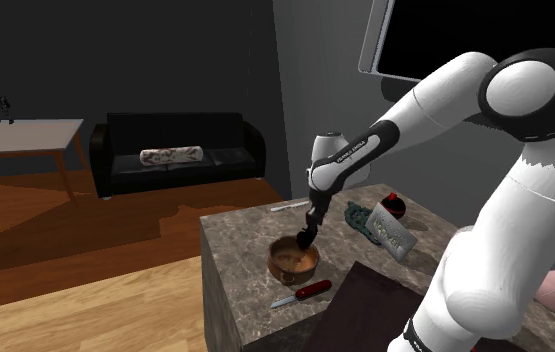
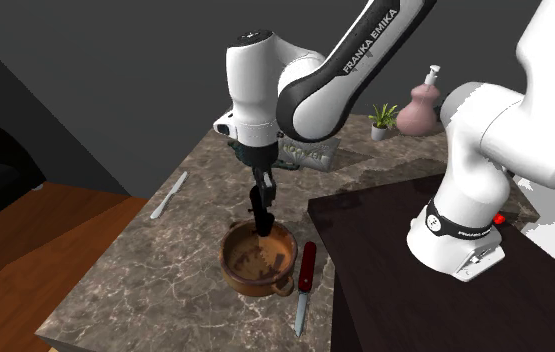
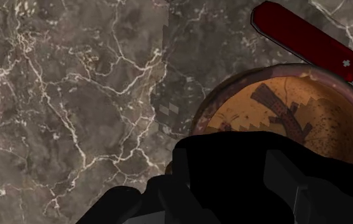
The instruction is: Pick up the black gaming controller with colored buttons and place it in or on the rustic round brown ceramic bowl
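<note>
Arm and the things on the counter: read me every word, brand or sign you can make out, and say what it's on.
"FRANKA EMIKA": on the arm, along its forearm.
A white cross, no words: on the red pocket knife.
Lettering on the packet: too blurred to read.
Lettering on the band at the arm's base: too small to read.

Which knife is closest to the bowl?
The red pocket knife, lying right beside the brown bowl. The silver knife lies well apart from it, by the counter's edge.
</note>
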You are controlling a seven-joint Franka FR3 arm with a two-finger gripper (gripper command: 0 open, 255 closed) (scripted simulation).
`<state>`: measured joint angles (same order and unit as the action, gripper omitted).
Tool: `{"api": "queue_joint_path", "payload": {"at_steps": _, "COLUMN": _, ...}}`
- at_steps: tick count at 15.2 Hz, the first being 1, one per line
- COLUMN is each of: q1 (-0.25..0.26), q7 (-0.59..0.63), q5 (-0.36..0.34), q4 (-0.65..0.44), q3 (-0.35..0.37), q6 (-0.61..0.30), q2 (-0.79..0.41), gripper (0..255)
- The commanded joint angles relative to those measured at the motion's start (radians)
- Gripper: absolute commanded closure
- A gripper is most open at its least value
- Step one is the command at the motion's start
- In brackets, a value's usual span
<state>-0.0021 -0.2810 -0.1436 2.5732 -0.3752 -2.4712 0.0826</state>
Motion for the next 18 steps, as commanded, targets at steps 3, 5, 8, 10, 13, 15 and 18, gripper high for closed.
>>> {"api": "queue_joint_path", "payload": {"at_steps": 3, "q1": 0.047, "q7": 0.091, "q5": 0.014, "q4": -0.003, "q3": 0.053, "q6": 0.003, "q2": -0.006, "gripper": 255}}
{"api": "queue_joint_path", "payload": {"at_steps": 5, "q1": 0.048, "q7": 0.086, "q5": 0.022, "q4": 0.002, "q3": 0.052, "q6": -0.028, "q2": -0.033, "gripper": 255}}
{"api": "queue_joint_path", "payload": {"at_steps": 8, "q1": 0.05, "q7": 0.076, "q5": 0.038, "q4": 0.009, "q3": 0.051, "q6": -0.075, "q2": -0.074, "gripper": 255}}
{"api": "queue_joint_path", "payload": {"at_steps": 10, "q1": 0.05, "q7": 0.069, "q5": 0.05, "q4": 0.013, "q3": 0.052, "q6": -0.106, "q2": -0.103, "gripper": 255}}
{"api": "queue_joint_path", "payload": {"at_steps": 13, "q1": 0.05, "q7": 0.056, "q5": 0.071, "q4": 0.015, "q3": 0.055, "q6": -0.153, "q2": -0.148, "gripper": 255}}
{"api": "queue_joint_path", "payload": {"at_steps": 15, "q1": 0.049, "q7": 0.045, "q5": 0.087, "q4": 0.016, "q3": 0.058, "q6": -0.183, "q2": -0.179, "gripper": 255}}
{"api": "queue_joint_path", "payload": {"at_steps": 18, "q1": 0.048, "q7": 0.039, "q5": 0.096, "q4": 0.016, "q3": 0.061, "q6": -0.2, "q2": -0.196, "gripper": 255}}
